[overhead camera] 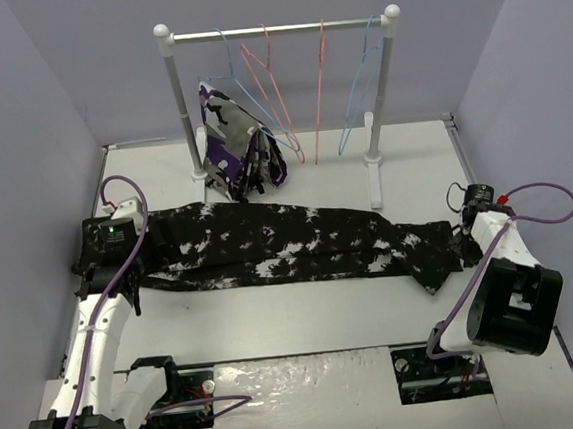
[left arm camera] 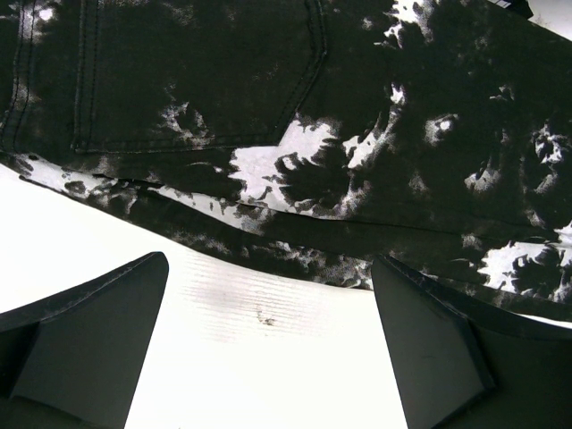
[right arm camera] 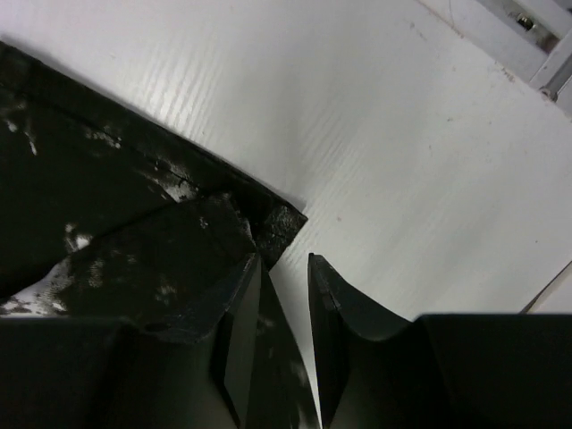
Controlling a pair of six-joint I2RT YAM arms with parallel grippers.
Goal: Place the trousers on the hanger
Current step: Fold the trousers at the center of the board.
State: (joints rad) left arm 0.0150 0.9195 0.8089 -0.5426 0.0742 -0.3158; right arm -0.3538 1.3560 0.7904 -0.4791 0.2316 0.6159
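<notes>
The left gripper [left arm camera: 268, 286] fills the bottom of its wrist view, its fingers spread wide over bare table [overhead camera: 306, 323], with nothing between them. The near edge of the trousers [overhead camera: 279, 240] lies just beyond the fingertips, on the rack [overhead camera: 280, 29] side. I see a back pocket there, so I take this to be the waist end.

The right gripper [right arm camera: 284, 259] has its fingers all but pressed together, with only a thin wedge of space between the tips. The hem corner lies just beyond the fingertips, and I see some cloth in the slit.

From above, the trousers lie flat in front of the rack, their long axis parallel to its rail. The waist is past the rack's left post and the hems past its right post. Each gripper sits at its own end.

Empty hangers hang along the rail, well behind the cloth. I judge the right arm nearer to the rightmost one, while the left needs only a short reach toward the rack to close on the waist.
</notes>
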